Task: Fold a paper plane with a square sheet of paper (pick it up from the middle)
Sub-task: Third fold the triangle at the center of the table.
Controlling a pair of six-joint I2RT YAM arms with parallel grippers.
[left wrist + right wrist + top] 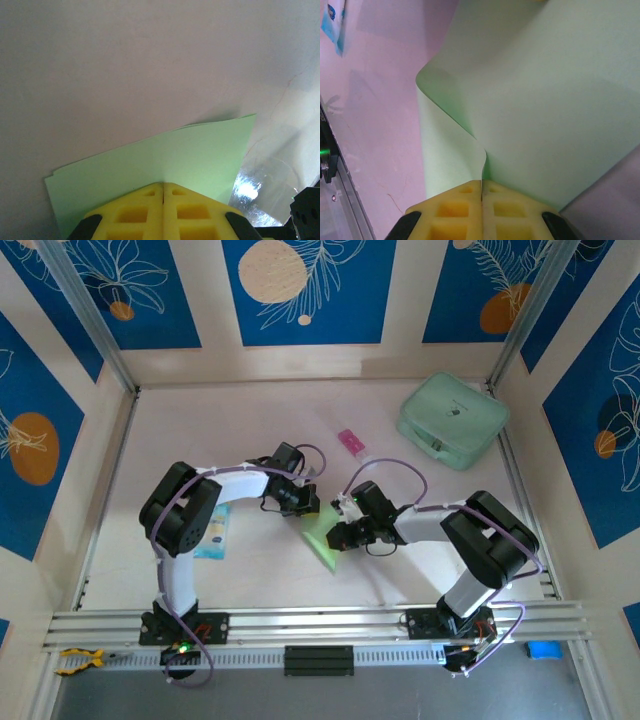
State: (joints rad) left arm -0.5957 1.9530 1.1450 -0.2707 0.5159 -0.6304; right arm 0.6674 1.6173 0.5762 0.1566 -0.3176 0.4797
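Yellow pads of the left pincer (163, 186) sit pressed together with no gap, nipping the far end of the square sheet of paper (165, 155). Two layers show at its left corner, so it looks doubled over there. Right pincer (481, 184) likewise closed tight, its pads pinching a buckled ridge of the same sheet, which curls away from the pinch in a soft wave. Seen from above, both pincers meet over the middle of the counter (200, 430), between the two arms, with the lime-green sheet spread between and below them, one corner pointing toward the near edge. Whether that corner touches the counter I cannot tell. Handling, by my judgement: very light and thin, limp enough to sag and curl, creases readily, likely to tear or crumple if the two pincers pull or twist against each other. Smooth surface, so a shallow nip at the rim may slip. A better hold is further in, near the midline where a fold would run. Farther out: pink-and-white tube (351, 442) beyond the pincers, mint-green case (452, 420) at far right, blue-and-white packet (213, 532) by the left arm, all well apart from the sheet.
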